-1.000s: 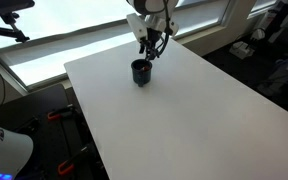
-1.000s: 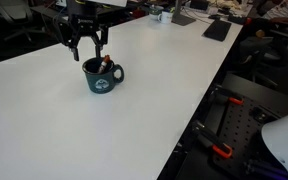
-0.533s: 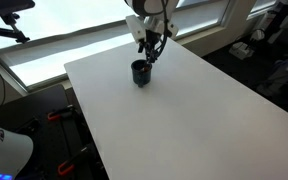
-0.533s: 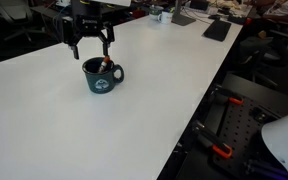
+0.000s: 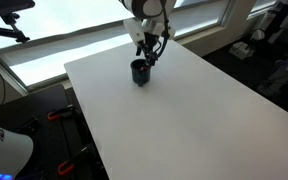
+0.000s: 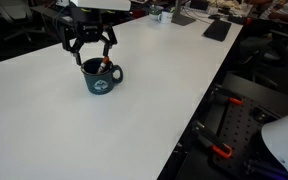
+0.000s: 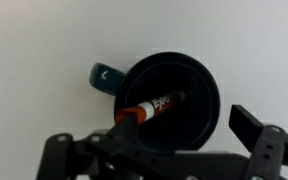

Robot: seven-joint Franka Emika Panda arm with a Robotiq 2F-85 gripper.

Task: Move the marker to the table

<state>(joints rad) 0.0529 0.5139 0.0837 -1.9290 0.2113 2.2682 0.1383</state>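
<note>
While abv mug [image 7: 174, 75], jaws wide, empty

One readable word, no readable number anywhere. On the marker [image 7: 152, 108], lying inside the mug [image 7: 189, 120]: a white band with red lettering, EXPO, a brand name. On the mug's side, towards the near long edge of the table [image 6: 44, 130]: a pale round emblem [image 6: 101, 86], illegible. On the handle [image 7: 102, 75]: a small pale mark.

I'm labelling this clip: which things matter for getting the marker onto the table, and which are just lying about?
Job: marker, mug holding it, table, open pincer above the mug.
Lying about: dark pad, orange-handled tools.
</note>
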